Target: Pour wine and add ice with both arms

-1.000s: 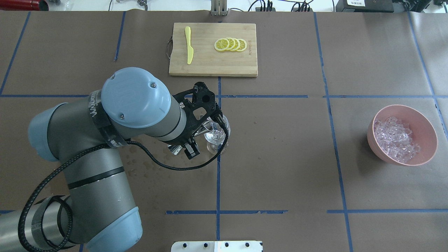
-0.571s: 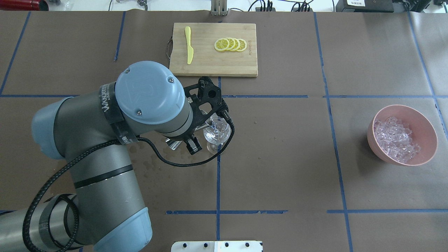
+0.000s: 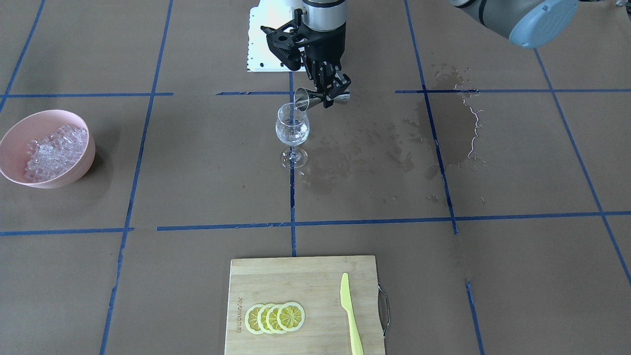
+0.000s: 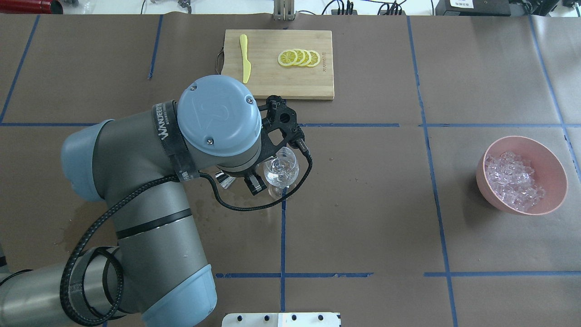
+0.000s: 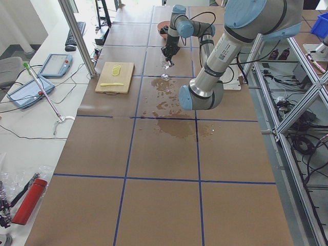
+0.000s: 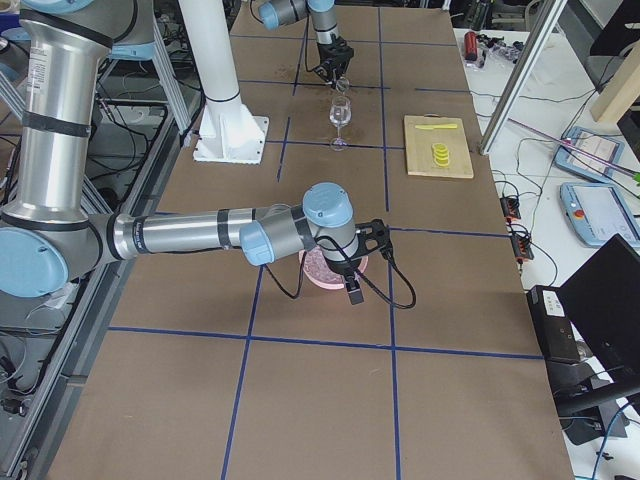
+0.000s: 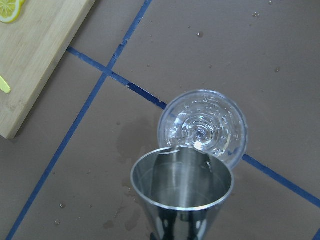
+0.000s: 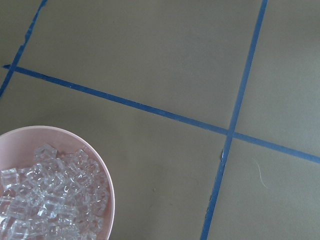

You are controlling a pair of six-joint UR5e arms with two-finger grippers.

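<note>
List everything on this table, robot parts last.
wine glass: one, clear, table centre
wine: clear, little, in glass
jigger: one, steel, tipped over glass
bowl: one, pink, robot's right
ice: heap, clear, in bowl
cutting board: one, wooden, far edge
lemon slices: four, yellow, on board
knife: one, yellow, on board
wet stains: several, dark, robot's left of glass
left arm: grey; left tool grips jigger
right arm: grey; right tool near bowl, state unclear

Clear ice cubes [image 4: 513, 181] lie heaped in pink bowl [image 4: 554, 160].
</note>
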